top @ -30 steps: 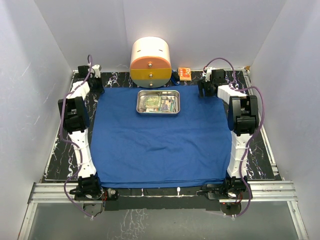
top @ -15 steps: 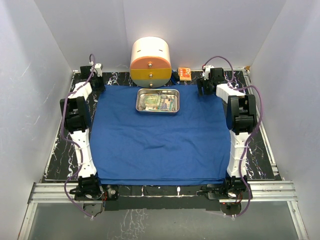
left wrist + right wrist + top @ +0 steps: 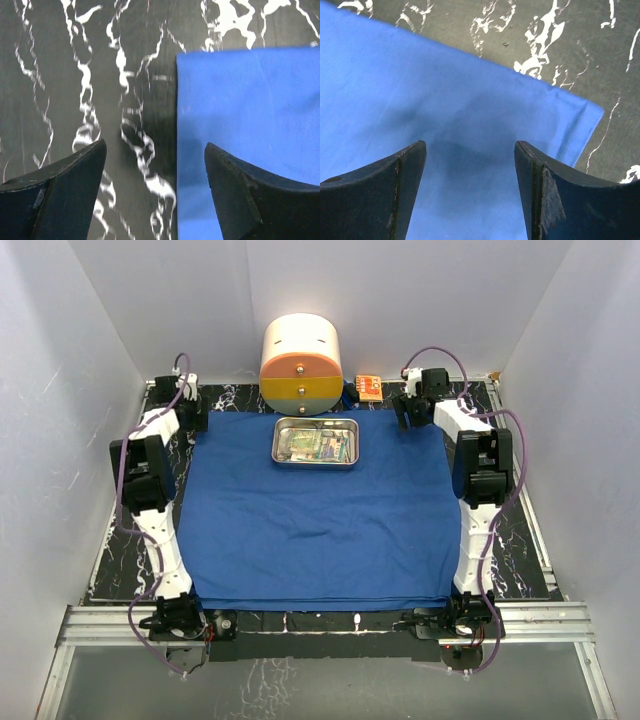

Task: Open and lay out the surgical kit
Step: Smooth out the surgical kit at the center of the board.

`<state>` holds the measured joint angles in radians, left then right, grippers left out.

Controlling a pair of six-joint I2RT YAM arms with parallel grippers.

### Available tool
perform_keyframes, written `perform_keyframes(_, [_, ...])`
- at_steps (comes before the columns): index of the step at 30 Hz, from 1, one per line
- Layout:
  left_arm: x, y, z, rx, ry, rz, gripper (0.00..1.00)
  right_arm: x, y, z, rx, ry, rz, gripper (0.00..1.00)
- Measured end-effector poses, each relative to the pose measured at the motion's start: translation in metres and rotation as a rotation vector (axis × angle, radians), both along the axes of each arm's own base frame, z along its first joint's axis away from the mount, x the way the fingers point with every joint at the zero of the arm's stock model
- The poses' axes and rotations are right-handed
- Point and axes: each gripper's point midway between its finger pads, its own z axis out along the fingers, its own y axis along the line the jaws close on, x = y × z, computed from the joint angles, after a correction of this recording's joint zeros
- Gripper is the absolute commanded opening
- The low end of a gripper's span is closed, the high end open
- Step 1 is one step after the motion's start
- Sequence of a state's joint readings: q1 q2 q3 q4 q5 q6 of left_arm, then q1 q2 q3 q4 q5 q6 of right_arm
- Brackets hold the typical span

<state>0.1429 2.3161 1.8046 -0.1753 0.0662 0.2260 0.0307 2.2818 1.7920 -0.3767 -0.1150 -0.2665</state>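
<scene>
The blue cloth (image 3: 320,510) is seen spread flat across the black marbled table (image 3: 125,550), from the near edge by the arm bases to the far side, with only shallow creases near its middle. The opening of the wrap is therefore judged to be done.

Farther out, the left gripper (image 3: 155,144) is held low over the far left corner of the cloth. Its jaws are apart with nothing between them, and the cloth's side edge runs beneath the gap. The right gripper (image 3: 470,142) is held over the far right corner. Its jaws are likewise apart and empty, with cloth below them.

Between the two grippers, toward the far edge of the cloth, the steel tray (image 3: 317,443) lies flat. Its contents are packed inside and are too small to be told apart. No instrument or packet is seen on the cloth itself, so the laying out is judged not yet begun: everything in the tray remains to be lifted out and set down.

Beyond the tray, a round cream-and-orange container (image 3: 301,365) and a small orange box (image 3: 369,386) are placed at the back.
</scene>
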Motion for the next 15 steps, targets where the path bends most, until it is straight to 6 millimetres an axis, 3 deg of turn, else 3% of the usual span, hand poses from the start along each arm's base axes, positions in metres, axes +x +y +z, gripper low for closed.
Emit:
perform_keyframes(4, [-0.035,-0.01,0.026,-0.008,-0.008,-0.039,0.86,-0.018,0.012,0.015,0.044,0.024,0.065,0.71])
perform_keyframes(7, [-0.072,-0.033,0.057,-0.052,-0.038,-0.133,0.86,-0.058,0.027,0.041,0.079,0.03,0.153,0.71])
perform_keyframes(11, [-0.118,-0.087,0.094,-0.09,-0.099,-0.344,0.86,-0.116,0.057,0.079,0.084,-0.018,0.308,0.72])
perform_keyframes(13, [-0.14,-0.117,0.094,-0.092,-0.101,-0.454,0.86,-0.148,0.078,0.088,0.084,-0.037,0.396,0.72])
perform_keyframes(15, [-0.165,-0.149,0.08,-0.105,-0.066,-0.569,0.86,-0.179,0.1,0.087,0.087,-0.036,0.488,0.71])
